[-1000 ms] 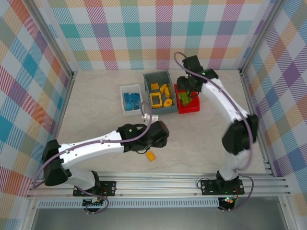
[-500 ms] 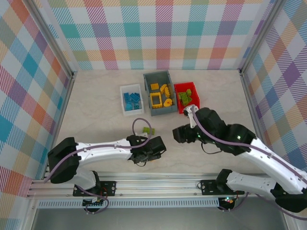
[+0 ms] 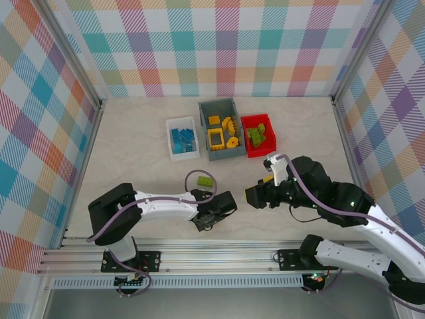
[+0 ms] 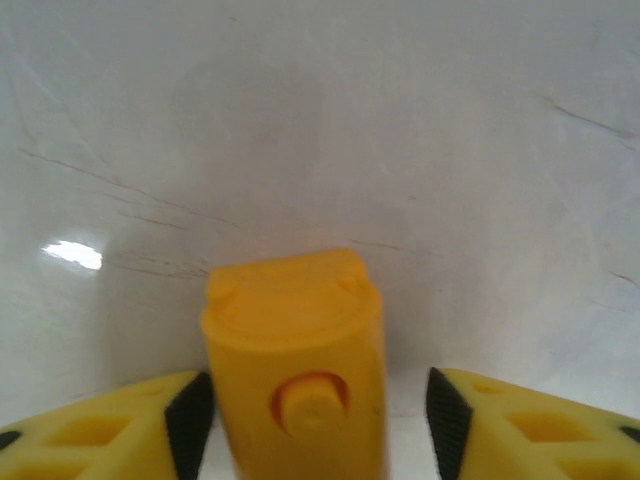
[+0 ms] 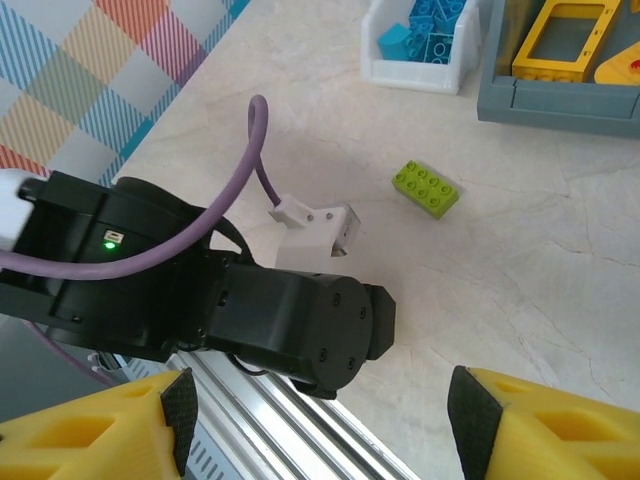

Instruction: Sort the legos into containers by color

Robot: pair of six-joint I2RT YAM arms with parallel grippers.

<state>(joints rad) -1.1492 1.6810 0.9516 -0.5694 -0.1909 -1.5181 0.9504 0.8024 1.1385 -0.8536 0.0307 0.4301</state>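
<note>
My left fingers (image 4: 110,425) are spread on either side of the yellow brick (image 4: 295,350). It stands on the tabletop (image 4: 420,120) between them, nearer one finger than the other. It looks light, rigid and slick, so I would pinch its flat sides squarely. My right fingers (image 5: 560,420) are spread with nothing between them. The green brick (image 5: 425,190) lies ahead of them, well apart.

The right gripper (image 3: 254,197) swung from the red bin (image 3: 260,153) toward 6 o'clock to mid-table, left gripper (image 3: 211,218) pulled toward 6 o'clock over the yellow brick (image 4: 295,370), green brick (image 3: 204,180) uncovered.
</note>
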